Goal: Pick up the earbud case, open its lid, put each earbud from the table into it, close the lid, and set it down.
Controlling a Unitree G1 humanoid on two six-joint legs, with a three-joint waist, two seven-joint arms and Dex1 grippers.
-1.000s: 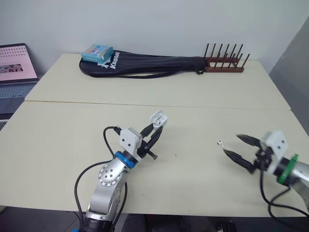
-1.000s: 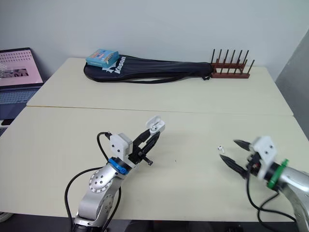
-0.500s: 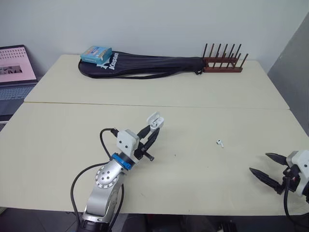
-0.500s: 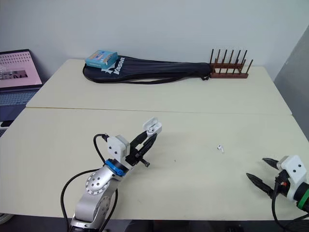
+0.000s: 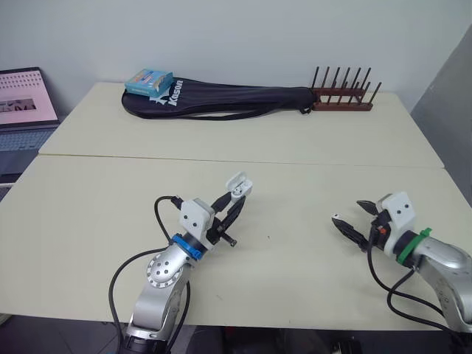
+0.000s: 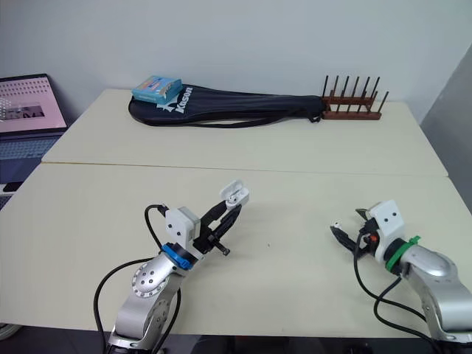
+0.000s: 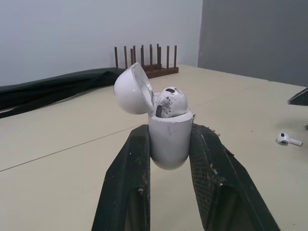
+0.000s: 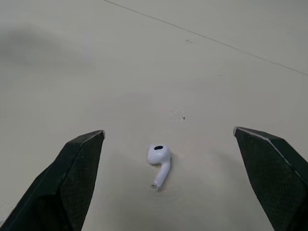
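Observation:
My left gripper [image 5: 234, 198] is shut on the white earbud case [image 5: 238, 184], held upright above the near middle of the table. The case's lid [image 7: 132, 89] is tipped open, and one earbud [image 7: 171, 101] sits inside the case body [image 7: 169, 139]. A second white earbud [image 8: 159, 159] lies loose on the table to the right. My right gripper [image 5: 352, 217] is open just to the right of that loose earbud [image 6: 335, 226], low over the table. Its two fingertips [image 8: 86, 149] stand wide on either side of the earbud without touching it.
At the table's far side lie a black racket bag [image 5: 228, 99] with a blue box [image 5: 149, 80] on it and a wooden peg rack [image 5: 341, 99]. A laptop [image 5: 26, 103] stands off the far left. A seam [image 5: 310, 164] runs across between the two tabletops.
My right gripper, drawn back to the near right edge half a second ago, has come forward again and now brackets the loose earbud. The left gripper still holds the open case in place.

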